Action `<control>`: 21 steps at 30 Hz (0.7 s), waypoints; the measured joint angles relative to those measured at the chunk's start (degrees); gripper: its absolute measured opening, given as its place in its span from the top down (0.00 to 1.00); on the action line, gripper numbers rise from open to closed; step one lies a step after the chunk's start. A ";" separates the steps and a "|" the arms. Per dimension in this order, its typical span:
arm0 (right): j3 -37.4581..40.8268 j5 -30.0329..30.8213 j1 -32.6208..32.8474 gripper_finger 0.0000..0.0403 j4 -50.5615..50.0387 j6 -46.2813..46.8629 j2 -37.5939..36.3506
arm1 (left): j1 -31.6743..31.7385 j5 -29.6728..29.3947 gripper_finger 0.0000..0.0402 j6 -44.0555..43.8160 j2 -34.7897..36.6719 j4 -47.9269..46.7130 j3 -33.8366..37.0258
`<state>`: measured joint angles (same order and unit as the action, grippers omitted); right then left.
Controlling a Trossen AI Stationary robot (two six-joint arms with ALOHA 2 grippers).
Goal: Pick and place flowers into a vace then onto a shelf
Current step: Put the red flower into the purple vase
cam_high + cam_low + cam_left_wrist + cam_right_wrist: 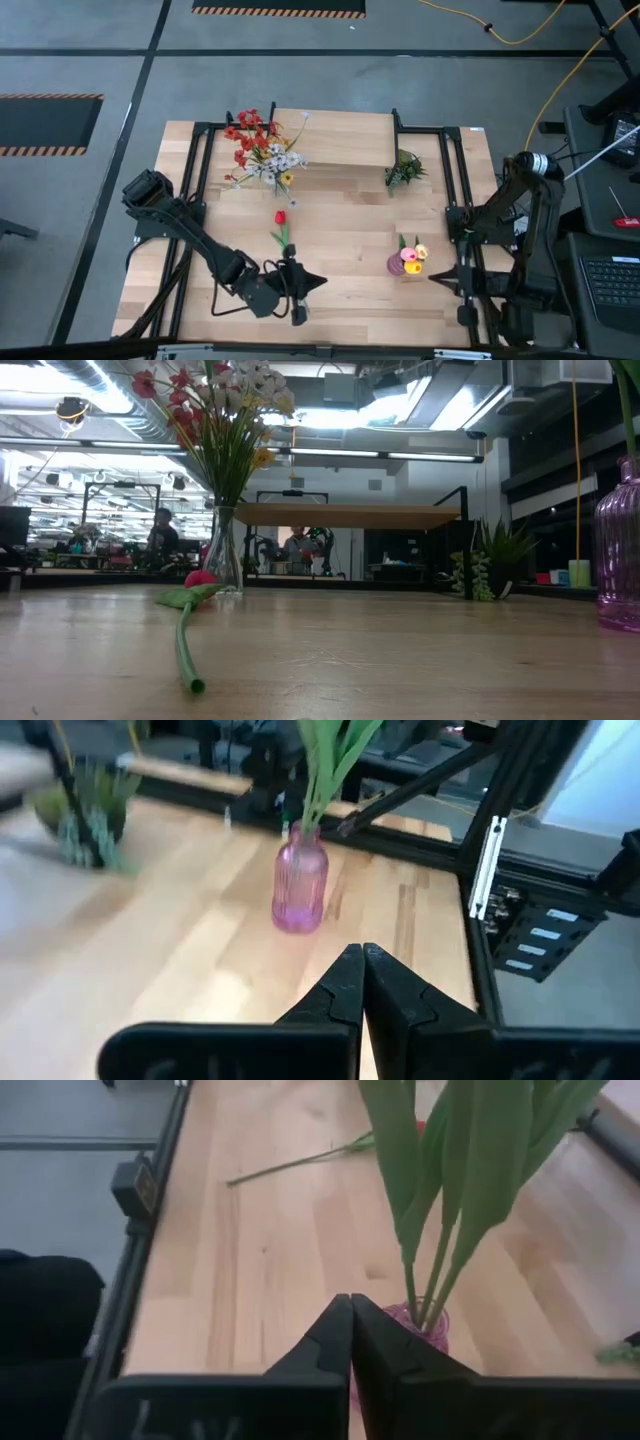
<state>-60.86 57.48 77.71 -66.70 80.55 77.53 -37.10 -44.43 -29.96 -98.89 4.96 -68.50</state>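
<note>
Light wood tabletop (340, 215) fills mid-frame; a pink ribbed glass vase (400, 264) at lower right already holds tulips (413, 252), and a clear vase of mixed sprays (262, 150) stands at upper left beside the low wooden shelf (335, 138). One red tulip (281, 225) lies loose at centre. Left gripper (318, 283) and right gripper (436, 276) are both clenched, empty. Judging so: that tulip and the shelving remain

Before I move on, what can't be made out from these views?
- Low view: pink vase cut off by the right edge; its tulips are out of frame.
- Right wrist view: shut right gripper hides most of the vase.
- Left wrist view: green plant blurred.
- High view: white blooms in the bouquet too small.
</note>
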 joint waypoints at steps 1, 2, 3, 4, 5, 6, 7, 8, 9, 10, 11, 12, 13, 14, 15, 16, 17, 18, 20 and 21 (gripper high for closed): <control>0.14 0.31 -0.02 0.98 -0.05 -0.03 0.57 | -0.22 -0.20 0.99 -2.97 0.00 -1.55 -0.02; 0.19 0.80 -0.02 0.99 -0.09 -0.07 1.07 | -0.41 -0.42 0.99 -6.12 0.00 -3.58 -0.03; 0.19 1.29 -0.09 0.99 -0.12 -0.08 1.56 | -0.50 -0.43 1.00 -9.66 0.00 -5.85 -0.03; 0.19 1.74 -0.23 0.99 -0.25 -0.08 2.11 | -0.48 -0.25 1.00 -13.36 0.00 -8.41 -0.03; 0.19 2.01 -0.26 0.99 -0.33 -0.08 2.75 | -0.41 0.33 1.00 -17.09 0.00 -10.93 -0.03; 0.19 2.03 -0.26 0.98 -0.33 -0.10 3.32 | -0.26 1.08 1.00 -20.82 0.00 -13.27 -0.03; 0.19 2.04 -0.26 0.98 -0.34 -0.12 3.83 | -0.11 2.11 0.99 -24.25 0.00 -15.40 -0.03; 0.19 2.08 -0.26 0.97 -0.36 -0.13 4.27 | 0.08 3.43 0.99 -27.54 0.00 -17.47 -0.03; 0.19 2.18 -0.26 0.97 -0.43 -0.13 4.77 | 0.17 4.83 0.99 -30.34 0.00 -19.31 -0.03; 0.19 2.35 -0.26 0.97 -0.49 -0.15 5.29 | 0.42 5.98 0.99 -32.70 0.00 -20.78 -0.03; 0.21 2.64 -0.26 0.97 -0.51 -0.21 5.75 | 0.61 7.19 1.00 -34.82 0.00 -22.10 -0.10; 0.19 2.95 -0.26 0.98 -0.57 -0.21 6.15 | 0.85 8.62 1.00 -36.66 0.00 -24.27 -0.63; 0.19 3.28 -0.26 0.98 -0.81 -0.21 6.46 | 1.05 10.15 0.99 -38.71 0.00 -27.10 -1.56; 0.19 3.46 -0.26 0.99 -1.17 -0.24 6.82 | 1.34 11.65 0.99 -40.71 0.00 -30.06 -2.70; 0.19 3.49 -0.26 0.99 -1.35 -0.24 7.16 | 1.69 13.16 0.99 -43.02 0.02 -33.40 -3.88; 0.21 3.51 -0.26 0.99 -1.54 -0.24 7.43 | 2.09 14.49 0.99 -45.49 0.02 -37.28 -5.00; 0.21 3.52 -0.26 0.99 -1.71 -0.24 7.68 | 2.45 15.43 0.99 -48.29 0.02 -41.47 -6.01; 0.21 3.54 -0.26 0.99 -1.79 -0.24 7.88 | 2.78 16.35 0.99 -51.16 0.02 -45.40 -6.89; 0.21 3.54 -0.26 0.98 -1.79 -0.24 8.34 | 3.48 18.20 0.99 -56.24 0.02 -50.90 -8.13; 0.21 3.54 -0.26 0.97 -1.81 -0.24 8.53 | 3.78 19.24 0.99 -58.45 0.02 -53.45 -8.33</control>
<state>-60.64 61.01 77.45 -68.51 80.31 86.06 -33.32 -25.18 -88.41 -98.87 -48.49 -76.82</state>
